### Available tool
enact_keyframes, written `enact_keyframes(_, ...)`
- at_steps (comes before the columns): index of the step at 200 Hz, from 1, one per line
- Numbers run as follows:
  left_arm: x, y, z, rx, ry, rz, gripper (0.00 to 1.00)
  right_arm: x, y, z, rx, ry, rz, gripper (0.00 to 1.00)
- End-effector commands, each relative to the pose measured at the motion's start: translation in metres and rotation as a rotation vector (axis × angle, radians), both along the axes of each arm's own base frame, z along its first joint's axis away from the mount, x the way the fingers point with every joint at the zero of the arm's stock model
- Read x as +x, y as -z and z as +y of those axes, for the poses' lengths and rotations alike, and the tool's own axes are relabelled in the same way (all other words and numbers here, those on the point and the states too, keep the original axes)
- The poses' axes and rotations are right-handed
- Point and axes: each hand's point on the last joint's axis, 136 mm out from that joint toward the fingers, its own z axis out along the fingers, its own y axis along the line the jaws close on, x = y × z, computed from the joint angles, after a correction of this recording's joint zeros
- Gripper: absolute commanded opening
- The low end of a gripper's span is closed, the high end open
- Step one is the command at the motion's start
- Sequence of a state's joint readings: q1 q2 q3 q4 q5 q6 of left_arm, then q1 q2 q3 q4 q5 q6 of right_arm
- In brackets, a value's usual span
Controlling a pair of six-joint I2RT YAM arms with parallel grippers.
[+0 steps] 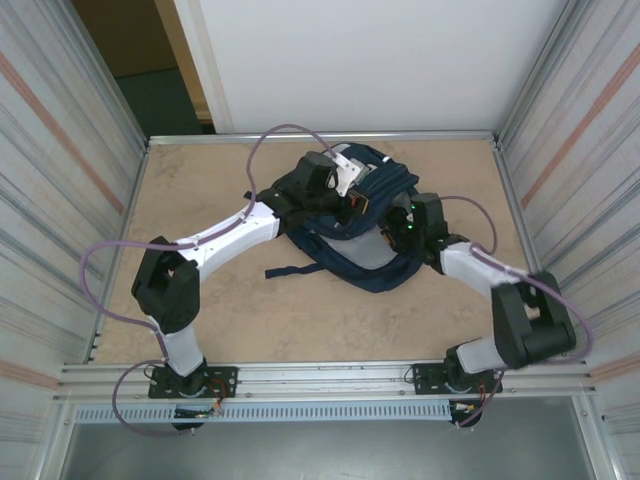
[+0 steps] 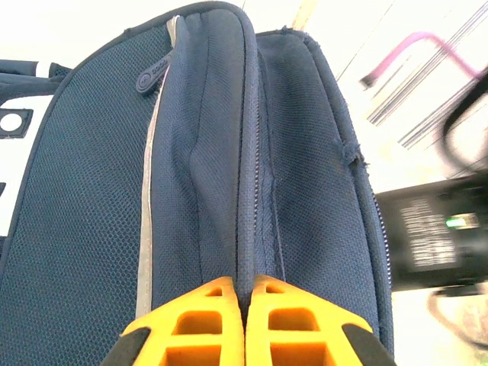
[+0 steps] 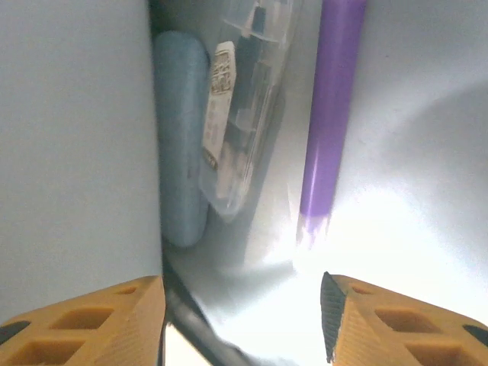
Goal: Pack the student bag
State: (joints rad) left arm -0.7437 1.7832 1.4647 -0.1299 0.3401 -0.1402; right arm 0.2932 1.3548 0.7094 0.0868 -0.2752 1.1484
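The student bag, navy blue, lies mid-table slightly toward the back. My left gripper is at its upper opening; in the left wrist view its orange fingers are shut on a raised seam of the navy fabric beside a zipper. My right gripper reaches into the bag from the right. In the right wrist view it stands open inside the grey lining, nothing between its fingers. Ahead of it lie a purple tube, a clear pen pouch and a pale blue-grey item.
A dark strap trails from the bag to the left over the beige table. Corrugated metal walls close in both sides, and a metal rail runs along the near edge. Part of the right arm shows beside the bag.
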Motion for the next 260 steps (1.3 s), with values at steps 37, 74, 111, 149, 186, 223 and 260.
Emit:
enact_keyframes(37, -0.029, 0.004, -0.022, -0.03, 0.067, -0.018, 0.0, -0.09, -0.003, -0.069, -0.375, -0.165, 0.073, 0.62)
enact_keyframes(74, -0.03, 0.038, -0.029, -0.013, 0.041, 0.093, 0.0, -0.118, -0.037, -0.088, -0.487, -0.163, 0.017, 0.6)
enact_keyframes(111, -0.04, 0.063, -0.017, 0.037, -0.01, 0.233, 0.17, -0.132, -0.065, -0.084, -0.509, -0.211, -0.013, 0.58)
enact_keyframes(149, -0.058, 0.068, 0.028, 0.102, -0.148, 0.316, 0.52, -0.149, -0.072, -0.057, -0.537, -0.331, -0.007, 0.58)
enact_keyframes(186, -0.046, 0.076, 0.096, 0.142, -0.371, 0.358, 0.6, -0.149, -0.061, -0.026, -0.588, -0.454, -0.013, 0.58)
enact_keyframes(223, -0.012, 0.099, 0.14, 0.113, -0.535, 0.443, 0.61, -0.127, -0.052, 0.002, -0.621, -0.532, -0.044, 0.59)
enact_keyframes(260, 0.023, 0.123, 0.14, 0.156, -0.57, 0.486, 0.61, -0.103, -0.053, 0.03, -0.611, -0.557, -0.101, 0.59)
